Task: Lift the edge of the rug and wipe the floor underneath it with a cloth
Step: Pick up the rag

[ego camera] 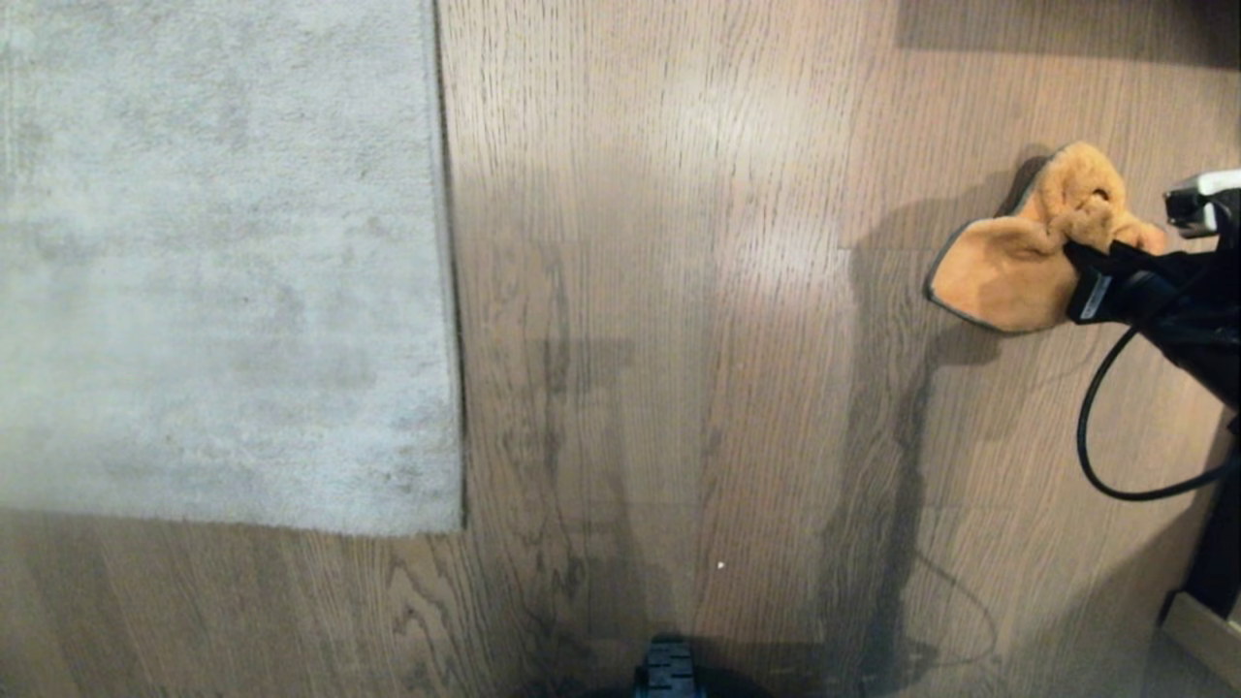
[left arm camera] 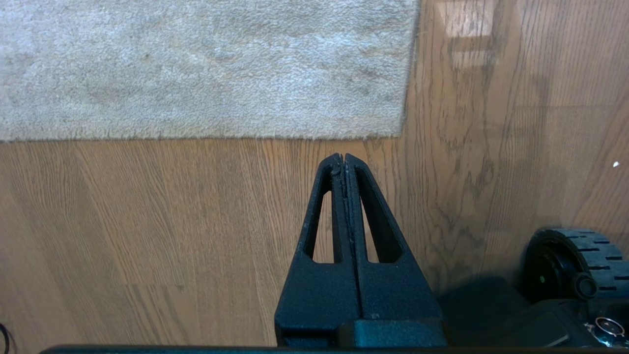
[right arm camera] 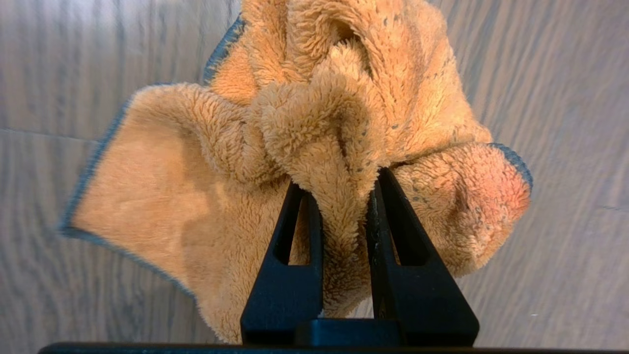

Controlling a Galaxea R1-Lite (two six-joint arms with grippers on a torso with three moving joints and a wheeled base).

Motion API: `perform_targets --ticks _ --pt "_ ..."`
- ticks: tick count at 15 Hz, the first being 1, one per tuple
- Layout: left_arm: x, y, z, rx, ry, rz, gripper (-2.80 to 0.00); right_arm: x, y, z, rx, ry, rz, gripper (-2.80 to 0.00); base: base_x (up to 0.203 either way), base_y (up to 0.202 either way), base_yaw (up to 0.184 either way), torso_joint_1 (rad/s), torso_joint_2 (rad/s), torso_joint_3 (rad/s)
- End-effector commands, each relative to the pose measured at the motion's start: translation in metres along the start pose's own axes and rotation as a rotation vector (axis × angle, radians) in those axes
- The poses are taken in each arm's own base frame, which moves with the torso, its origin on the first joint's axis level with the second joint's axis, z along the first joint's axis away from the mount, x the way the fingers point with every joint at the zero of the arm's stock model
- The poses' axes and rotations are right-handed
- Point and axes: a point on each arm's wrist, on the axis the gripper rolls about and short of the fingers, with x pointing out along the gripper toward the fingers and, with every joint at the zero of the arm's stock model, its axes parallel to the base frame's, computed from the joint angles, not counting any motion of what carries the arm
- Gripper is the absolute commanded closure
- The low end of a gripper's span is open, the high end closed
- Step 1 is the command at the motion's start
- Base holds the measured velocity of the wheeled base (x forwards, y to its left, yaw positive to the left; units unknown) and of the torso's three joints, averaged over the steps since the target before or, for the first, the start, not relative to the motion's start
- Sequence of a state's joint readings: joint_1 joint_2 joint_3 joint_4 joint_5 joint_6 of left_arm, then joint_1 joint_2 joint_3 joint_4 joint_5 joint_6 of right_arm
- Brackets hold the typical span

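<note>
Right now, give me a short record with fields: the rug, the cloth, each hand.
rug edge: flat on the floor, corner not lifted
cloth: orange, bunched, far to the rug's right
right hand: shut on a fold of the cloth
left hand: shut, empty, above bare floor near the rug corner

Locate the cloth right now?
In the head view the cloth is at far right, pinched in the right hand over bare floor, well clear of the rug edge.
</note>
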State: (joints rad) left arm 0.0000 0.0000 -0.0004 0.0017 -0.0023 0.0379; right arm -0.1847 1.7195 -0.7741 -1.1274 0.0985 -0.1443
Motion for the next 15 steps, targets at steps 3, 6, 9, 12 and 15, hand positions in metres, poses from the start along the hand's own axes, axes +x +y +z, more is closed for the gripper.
perform_targets --ticks 3,6,9,12,15 --pt "0.0 0.0 0.0 0.0 0.0 0.0 0.0 -0.023 0.0 0.02 -0.006 -0.055 -0.005 0.0 0.0 0.0 0.0 0.0 0.0 0.0" --pt "0.0 0.0 0.0 0.0 0.0 -0.001 0.0 -0.044 0.001 0.025 -0.007 -0.068 -0.007 0.0 0.0 0.0 0.0 0.0 0.0 0.0" --pt "0.0 0.0 0.0 0.0 0.0 0.001 0.0 -0.066 0.002 0.032 0.008 -0.084 -0.008 0.0 0.0 0.0 0.0 0.0 0.0 0.0" --pt "0.0 0.0 0.0 0.0 0.0 -0.001 0.0 -0.089 0.004 0.038 0.017 -0.092 -0.009 0.0 0.0 0.0 0.0 0.0 0.0 0.0" --pt "0.0 0.0 0.0 0.0 -0.001 -0.001 0.0 -0.115 0.006 0.041 0.028 -0.099 -0.007 0.0 0.0 0.0 0.0 0.0 0.0 0.0"
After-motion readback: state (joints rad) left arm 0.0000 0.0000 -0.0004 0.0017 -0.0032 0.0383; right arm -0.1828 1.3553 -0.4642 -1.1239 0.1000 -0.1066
